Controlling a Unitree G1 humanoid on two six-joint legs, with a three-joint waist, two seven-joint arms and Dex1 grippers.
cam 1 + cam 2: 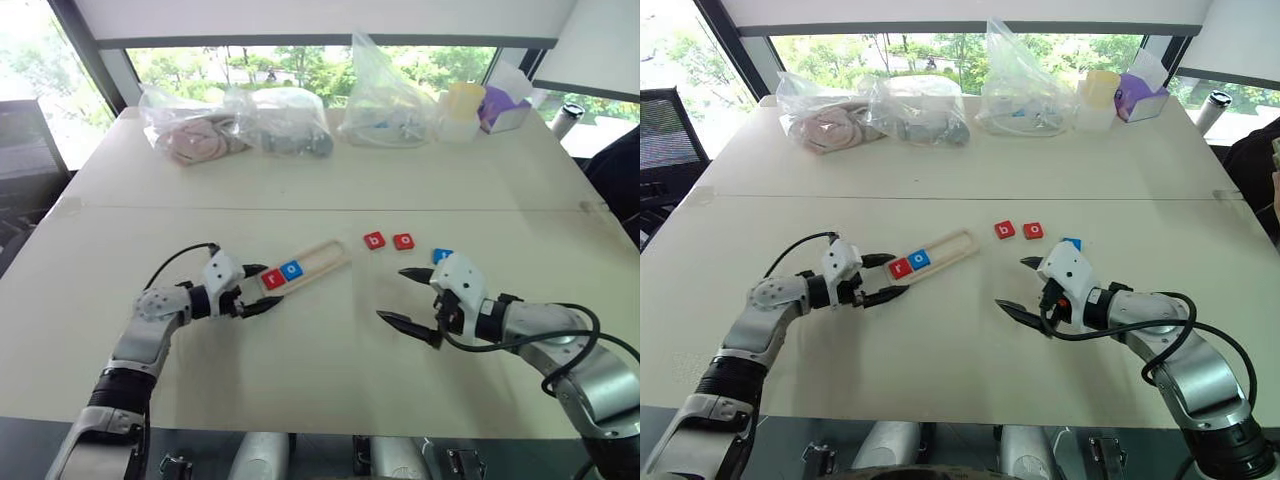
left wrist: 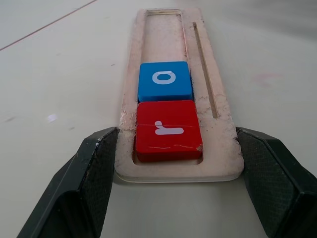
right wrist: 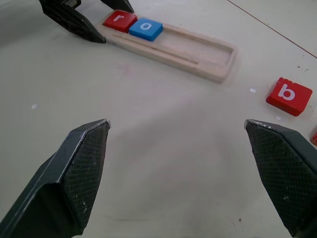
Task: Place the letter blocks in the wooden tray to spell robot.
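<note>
left gripper (image 2: pixel 173 163) pinching near end of wooden tray (image 2: pixel 220 124); right gripper (image 1: pixel 410 297) spread, well apart from tray.

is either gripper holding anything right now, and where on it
The left gripper holds the wooden tray by its near end, a finger on each long side. The right gripper is open, holding nothing.

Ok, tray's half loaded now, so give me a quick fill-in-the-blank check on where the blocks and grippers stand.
1. The wooden tray holds ____ letter blocks, a red r and a blue o.
2. The left gripper is closed on the tray's end nearest the ____ block.
3. The red b and red o lie on the ____, outside the tray.
4. The right gripper has its fingers ____ and holds nothing.

Missing words: two; r; table; open
</note>
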